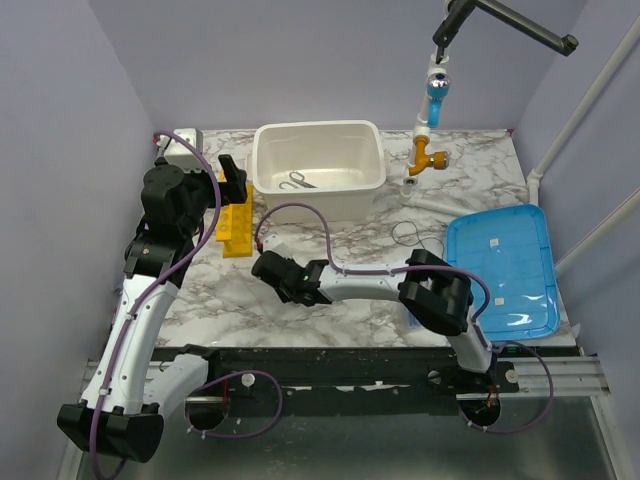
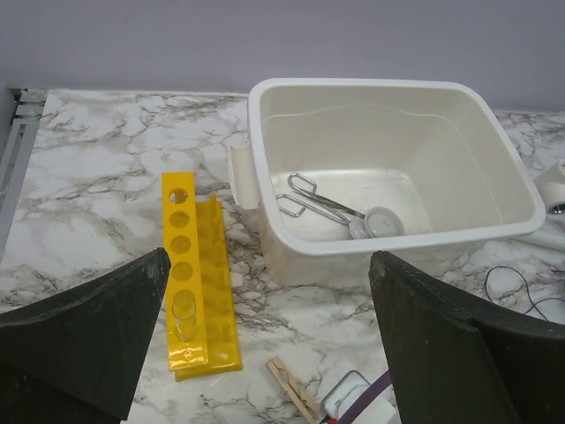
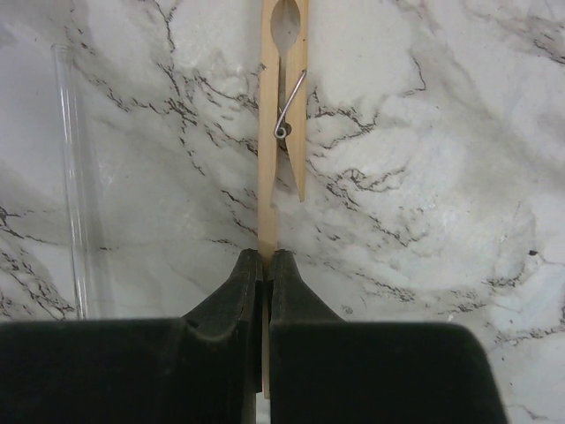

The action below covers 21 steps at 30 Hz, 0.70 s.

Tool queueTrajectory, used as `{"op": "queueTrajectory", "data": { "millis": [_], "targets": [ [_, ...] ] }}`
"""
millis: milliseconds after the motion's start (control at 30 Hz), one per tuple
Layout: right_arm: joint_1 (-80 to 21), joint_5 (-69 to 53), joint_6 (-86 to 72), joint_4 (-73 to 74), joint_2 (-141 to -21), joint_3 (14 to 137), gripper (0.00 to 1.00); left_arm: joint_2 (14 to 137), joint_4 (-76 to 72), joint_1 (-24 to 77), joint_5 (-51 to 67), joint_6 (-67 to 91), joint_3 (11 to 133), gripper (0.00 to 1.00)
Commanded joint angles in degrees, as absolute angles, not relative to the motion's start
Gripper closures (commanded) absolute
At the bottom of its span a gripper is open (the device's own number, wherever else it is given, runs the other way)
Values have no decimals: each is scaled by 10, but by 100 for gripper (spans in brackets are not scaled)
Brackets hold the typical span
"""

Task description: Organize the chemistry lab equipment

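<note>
**A:** Right gripper (image 3: 267, 258), status?

**B:** Jaws are pressed together on the tail of the wooden clothespin (image 3: 282, 97), with no gap beyond the wood's thickness. The spring end points away from the fingers. The far tip is cut off by the top edge of the wrist view, and the gripped end shows between the pads. I cannot tell whether the peg rests on the marble tabletop (image 3: 441, 177) or sits just clear of it.

**A:** Anything beside it?

**B:** A glass tube (image 3: 75, 177) lies to the left, roughly parallel to the peg and apart from it. Its lower end vanishes behind the finger. It is faint against the marble.

**A:** Left gripper (image 2: 269, 261)?

**B:** The fingers stand wide apart with nothing between them, above the table near the rack. Only their inner faces show.

**A:** Remaining equipment?

**B:** The yellow tube rack (image 2: 196, 283) lies on the tabletop just left of the white tub (image 2: 397, 243). One near hole seems to hold something clear, but I can't confirm it. The metal tongs (image 2: 318, 205) lie on the tub bottom, tips at a round pale object (image 2: 385, 221). Whether that is a dish or a lid, I cannot tell. A blue lid (image 1: 500, 265) lies at the table's right side, its near-left corner behind the right arm's elbow.
</note>
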State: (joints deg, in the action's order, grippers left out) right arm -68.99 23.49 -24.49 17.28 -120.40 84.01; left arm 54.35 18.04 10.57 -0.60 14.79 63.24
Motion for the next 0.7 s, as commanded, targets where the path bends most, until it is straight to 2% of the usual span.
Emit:
{"op": "queueTrajectory", "data": {
  "millis": [0,133,300,433,567,667],
  "targets": [
    [-694,288,-223,184,-1132,834,99,526,167,105,-39,134,625,1],
    [-690,342,-171,172,-1053,837,99,520,164,105,-45,131,622,1],
    [-642,333,-85,136,-998,851,99,518,163,105,-39,134,623,2],
    [-579,277,-27,132,-1005,903,99,519,164,105,-40,132,622,2],
    [-507,171,25,124,-1038,946,99,521,163,105,-38,131,622,1],
    [-473,160,66,132,-1082,991,99,522,161,105,-26,129,623,1]
  ]
}}
